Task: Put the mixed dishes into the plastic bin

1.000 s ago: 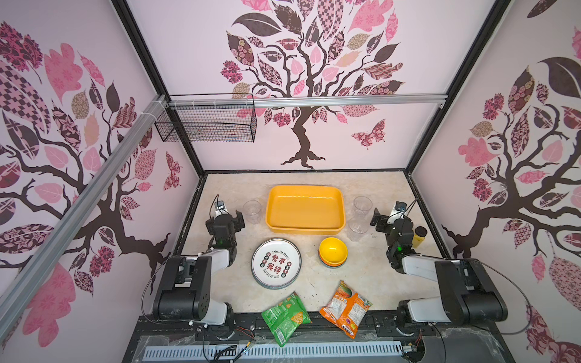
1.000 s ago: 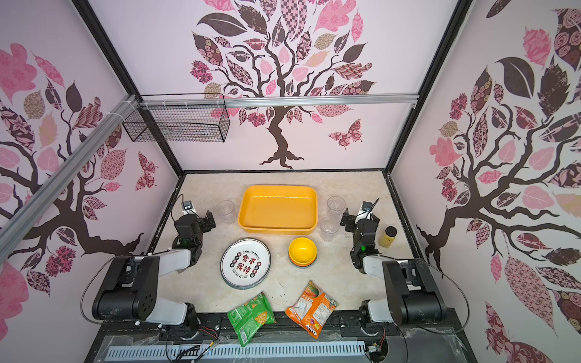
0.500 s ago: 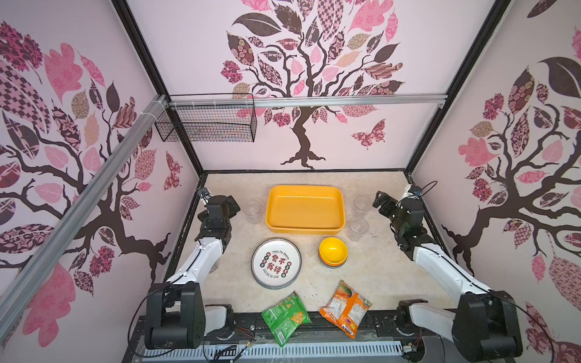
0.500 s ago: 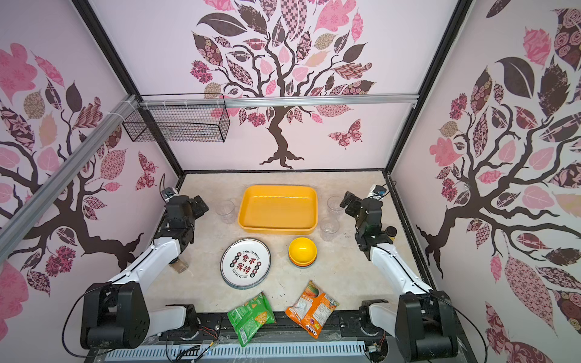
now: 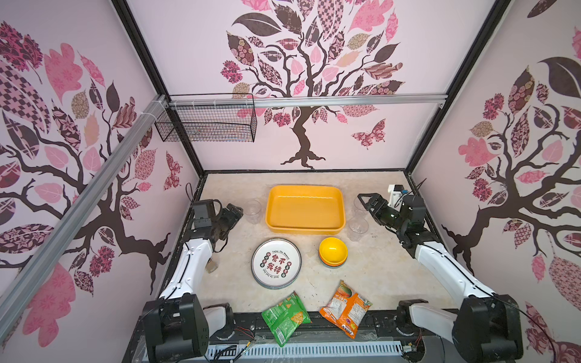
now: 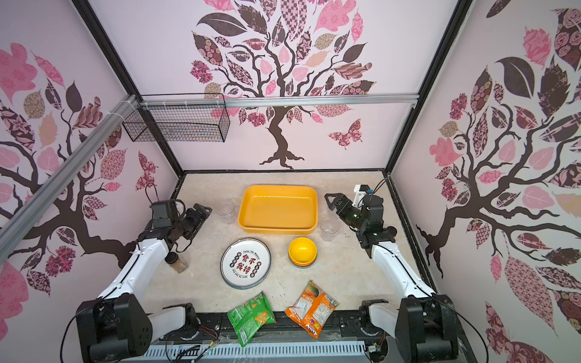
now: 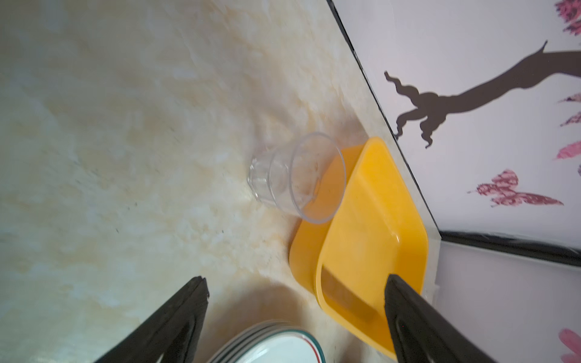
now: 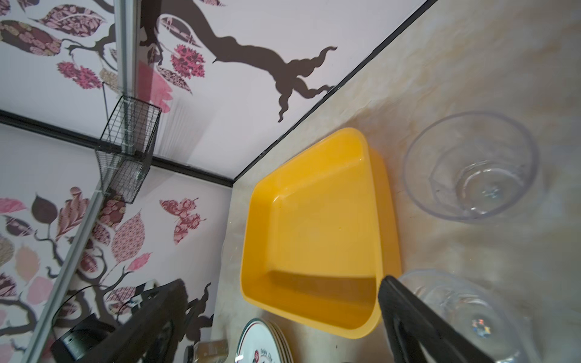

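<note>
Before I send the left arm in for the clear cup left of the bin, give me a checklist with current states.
1. Left gripper open and empty: ok.
2. Clear cup upright on the table, ahead of the jaws: ok.
3. Room for a finger between that cup and the yellow bin: cannot tell.
4. Bin empty, ready to receive: ok.
5. Right gripper open, empty, on the bin's opposite side, out of the way: ok.
6. Left forearm clear of the small jar standing beneath it: cannot tell.
</note>
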Robot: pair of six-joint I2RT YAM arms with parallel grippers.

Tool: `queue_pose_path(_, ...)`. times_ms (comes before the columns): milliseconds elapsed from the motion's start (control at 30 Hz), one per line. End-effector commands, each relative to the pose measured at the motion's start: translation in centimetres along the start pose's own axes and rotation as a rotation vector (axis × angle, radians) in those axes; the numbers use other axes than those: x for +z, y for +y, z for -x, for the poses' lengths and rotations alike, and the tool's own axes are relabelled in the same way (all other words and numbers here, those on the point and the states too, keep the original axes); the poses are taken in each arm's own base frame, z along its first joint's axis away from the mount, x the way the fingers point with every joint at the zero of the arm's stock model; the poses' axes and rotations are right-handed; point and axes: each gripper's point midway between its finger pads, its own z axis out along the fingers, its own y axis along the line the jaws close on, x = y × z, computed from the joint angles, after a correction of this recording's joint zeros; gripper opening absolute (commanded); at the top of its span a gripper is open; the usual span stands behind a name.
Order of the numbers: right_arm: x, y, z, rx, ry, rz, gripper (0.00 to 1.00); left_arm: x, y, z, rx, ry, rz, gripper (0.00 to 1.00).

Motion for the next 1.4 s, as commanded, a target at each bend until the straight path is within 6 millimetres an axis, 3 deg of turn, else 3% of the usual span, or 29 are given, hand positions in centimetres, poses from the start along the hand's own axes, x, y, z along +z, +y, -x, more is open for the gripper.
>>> queue_pose_path(0,-0.2,1.8,-2.5,0.026,0.138,0.071,1.00,-2.4,-0.2,-4.6,-0.002,0.171,-0.043,0.90)
queue_pose_path(167,0.2,4.0,-4.8,0.029,0.236,0.174,0.99,-4.0,1.5,-7.5,-0.022,0.197,-0.029,0.91)
queue_pose_path(333,2.3,4.5,-9.2,-0.100,0.391,0.036,0.69,-4.5,3.8,-9.8,-0.066,0.236,0.022,0.90)
queue_pose_path(400,3.0,4.6,-10.7,-0.136,0.438,0.000,0.61,-4.6,4.7,-10.7,-0.072,0.253,0.045,0.88)
queue_pose_path(533,4.1,4.4,-13.5,-0.238,0.498,-0.087,0.55,-4.8,5.5,-11.9,-0.122,0.283,0.071,0.84)
queue_pose_path(800,5.8,4.9,-18.2,-0.390,0.600,-0.182,0.53,-4.3,7.6,-14.0,-0.178,0.309,0.132,0.77)
queue_pose_path(933,6.5,5.0,-20.2,-0.419,0.654,-0.192,0.43,-4.4,8.4,-15.0,-0.151,0.309,0.195,0.75)
queue_pose_path(1200,8.0,4.7,-23.9,-0.489,0.729,-0.224,0.45,-4.1,10.6,-16.9,-0.196,0.322,0.258,0.76)
queue_pose_path(1267,8.5,4.8,-24.6,-0.512,0.737,-0.229,0.50,-4.2,10.7,-16.6,-0.188,0.306,0.266,0.76)
queue_pose_path(1367,9.1,4.5,-25.6,-0.537,0.749,-0.248,0.47,-4.1,10.9,-16.3,-0.188,0.291,0.276,0.76)
